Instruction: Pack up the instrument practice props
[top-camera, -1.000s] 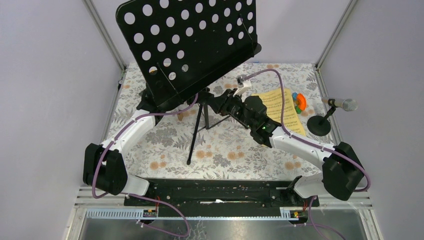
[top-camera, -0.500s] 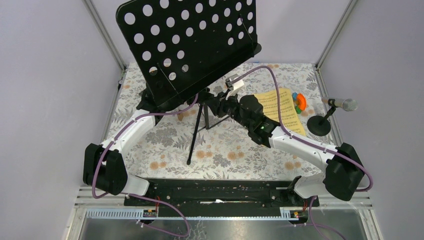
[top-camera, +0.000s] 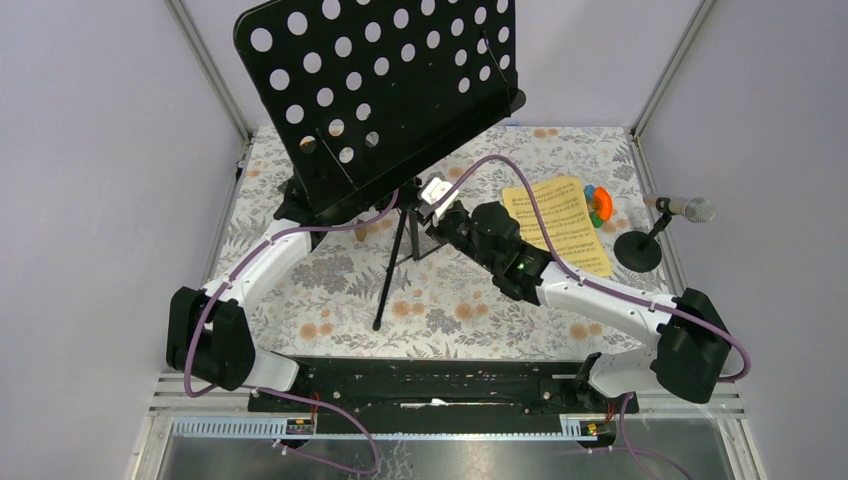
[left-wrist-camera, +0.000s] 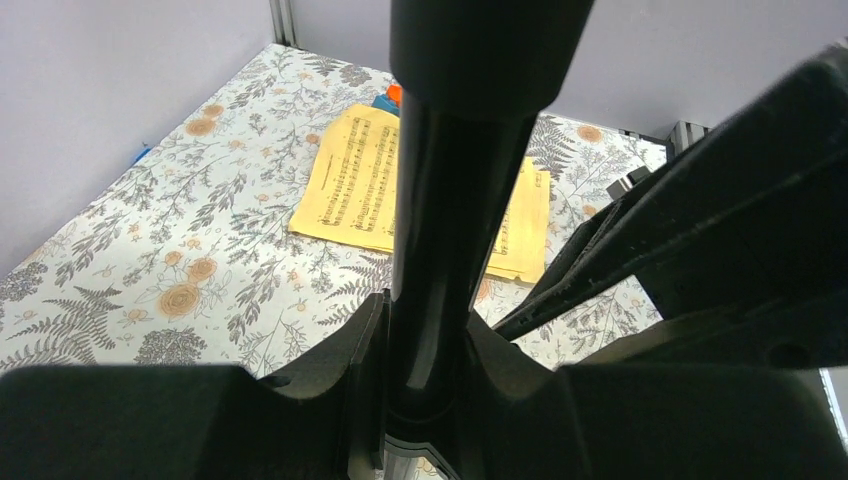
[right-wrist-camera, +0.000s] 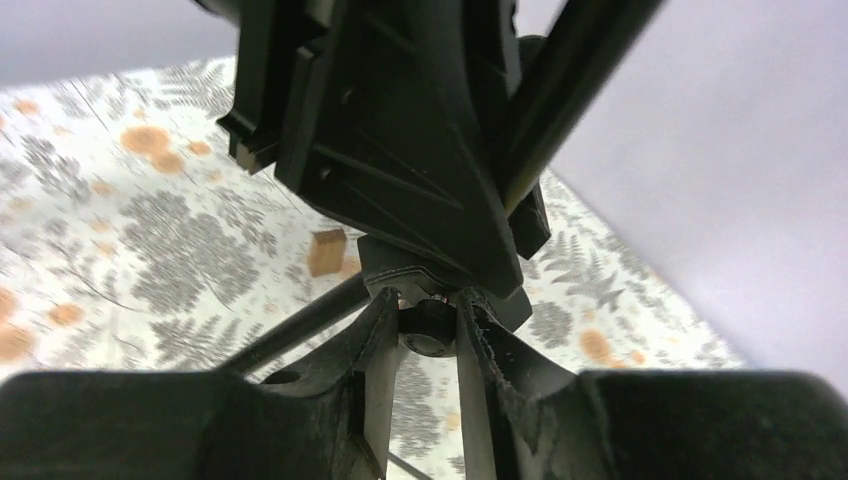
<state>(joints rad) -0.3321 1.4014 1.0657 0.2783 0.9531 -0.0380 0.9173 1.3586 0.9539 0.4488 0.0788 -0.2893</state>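
The black perforated music rack (top-camera: 380, 90) stands tilted on its tripod legs (top-camera: 390, 280) at the back middle. My left gripper (left-wrist-camera: 428, 340) is shut on the stand's black pole (left-wrist-camera: 440, 230); in the top view the rack hides it. My right gripper (right-wrist-camera: 428, 320) is shut on a small black knob (right-wrist-camera: 430, 340) under the stand's bracket (right-wrist-camera: 400, 170), and shows beside the pole in the top view (top-camera: 432, 212). Yellow sheet-music pages (top-camera: 560, 222) lie flat to the right, also in the left wrist view (left-wrist-camera: 360, 185). A silver microphone (top-camera: 686, 209) rests on a disc-based post (top-camera: 637, 250).
A small orange-green-blue toy (top-camera: 598, 203) lies beside the pages. A small tan block (right-wrist-camera: 325, 250) sits on the flowered cloth (top-camera: 470, 300) near the tripod. Frame posts and grey walls close in the back and sides.
My right gripper has turned almost in place, at the stand's pole and on the knob. The left arm and the rack have barely moved.
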